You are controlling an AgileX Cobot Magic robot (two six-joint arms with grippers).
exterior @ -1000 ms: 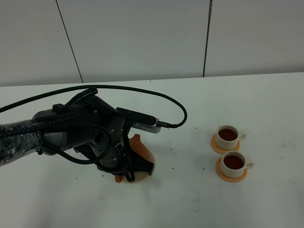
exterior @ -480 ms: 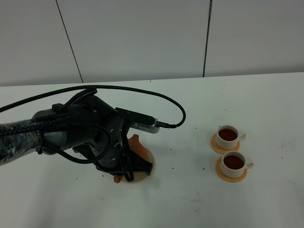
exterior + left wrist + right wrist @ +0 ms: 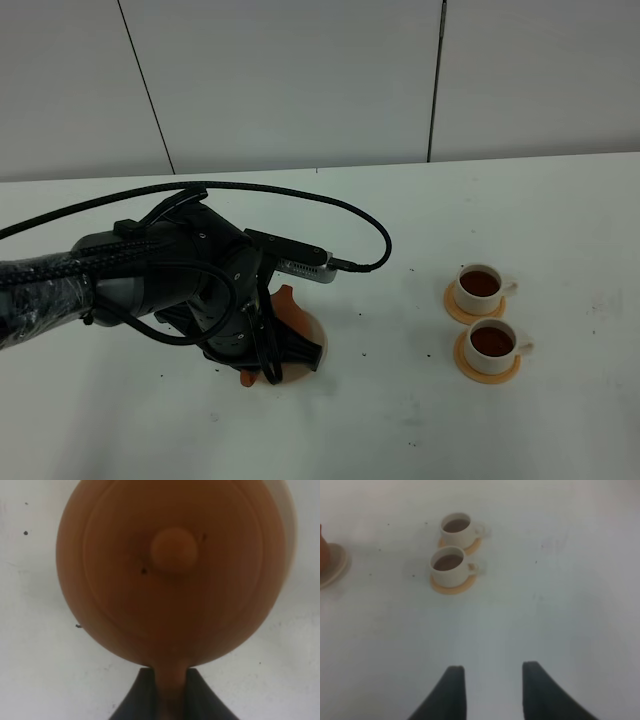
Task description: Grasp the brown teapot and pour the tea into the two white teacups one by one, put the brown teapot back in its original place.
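The left tool (image 3: 170, 700) pinches the handle of the brown teapot (image 3: 172, 572), which sits on the beige trivet (image 3: 312, 330) at the tabletop's (image 3: 560, 220) left-centre (arm mostly covering it from above). Right tool (image 3: 492, 690) hangs spread over bare tabletop. Both white teacups (image 3: 480, 288) (image 3: 492, 346) on orange coasters (image 3: 488, 368) hold dark tea (image 3: 481, 283).
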